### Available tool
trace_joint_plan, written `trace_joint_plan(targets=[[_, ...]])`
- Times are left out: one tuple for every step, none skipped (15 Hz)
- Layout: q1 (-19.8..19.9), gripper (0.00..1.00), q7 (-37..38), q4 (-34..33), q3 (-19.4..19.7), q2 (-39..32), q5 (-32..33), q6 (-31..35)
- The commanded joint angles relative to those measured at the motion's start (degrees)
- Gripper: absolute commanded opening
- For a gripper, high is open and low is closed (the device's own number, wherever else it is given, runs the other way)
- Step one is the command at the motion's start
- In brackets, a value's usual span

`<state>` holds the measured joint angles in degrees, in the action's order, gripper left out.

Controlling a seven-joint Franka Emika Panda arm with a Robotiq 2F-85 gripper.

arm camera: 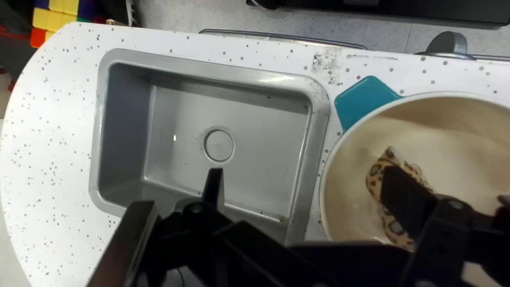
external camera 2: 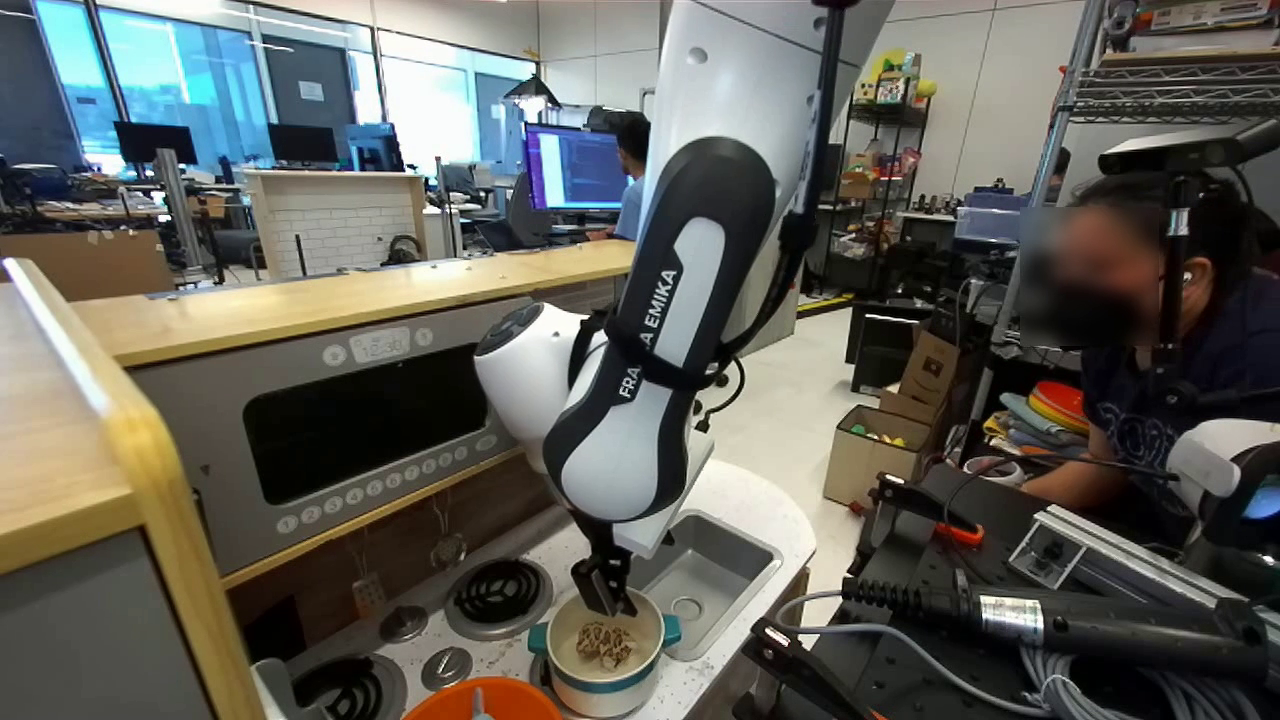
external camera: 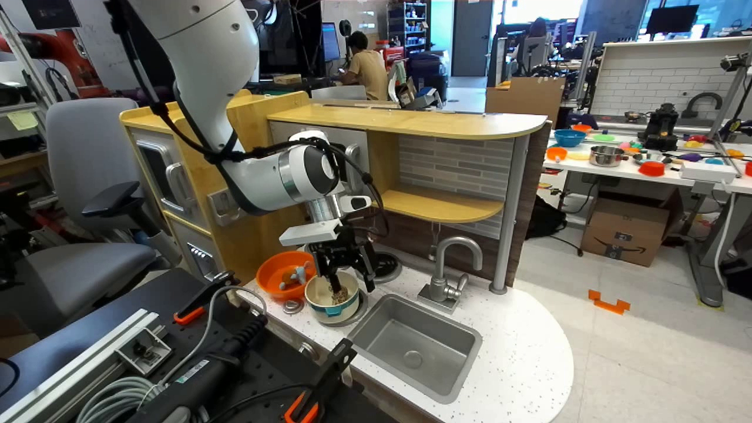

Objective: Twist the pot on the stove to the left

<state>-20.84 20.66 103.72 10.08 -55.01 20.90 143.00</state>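
The pot (external camera: 348,315) is round and cream inside, with a teal band and teal handles. It stands upright on a burner beside the sink, also in an exterior view (external camera 2: 605,698) and the wrist view (arm camera: 458,131). A leopard-spotted toy (external camera 2: 605,645) lies inside it. The stove (external camera 2: 500,592) is white with black coil burners. My gripper (external camera: 352,288) is open and straddles the pot's rim. In the wrist view my gripper (arm camera: 306,177) has one finger inside the pot, in front of the toy, and one outside over the sink. Contact with the rim cannot be told.
An orange bowl (external camera: 270,281) with a grey toy stands close beside the pot. The grey sink (arm camera: 318,115) lies on the pot's other side, with a faucet (external camera: 439,282) behind it. A wooden shelf (external camera: 437,205) overhangs the back of the counter.
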Motion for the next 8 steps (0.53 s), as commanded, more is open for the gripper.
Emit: trace_joint_plan(targets=[[-1.77, 1.0, 0.47, -3.55, 1.41, -3.2, 1.09, -1.93], [-1.92, 1.0, 0.4, -3.96, 1.5, -3.75, 1.07, -2.11], [-2.03, 1.0, 0.35, -4.55, 1.55, -4.32, 0.95, -2.45], [-2.07, 1.0, 0.35, -5.22, 1.55, -4.95, 0.77, -2.85], [-2.12, 1.0, 0.38, -5.72, 1.57, -5.43, 0.69, -3.07], [-2.16, 1.0, 0.38, -6.39, 1.55, -5.99, 0.65, -3.47], [-2.19, 1.0, 0.38, -7.07, 1.55, -6.52, 0.65, -4.17], [-2.27, 0.87, 0.51, -7.78, 1.56, -7.1, 0.68, -4.85]])
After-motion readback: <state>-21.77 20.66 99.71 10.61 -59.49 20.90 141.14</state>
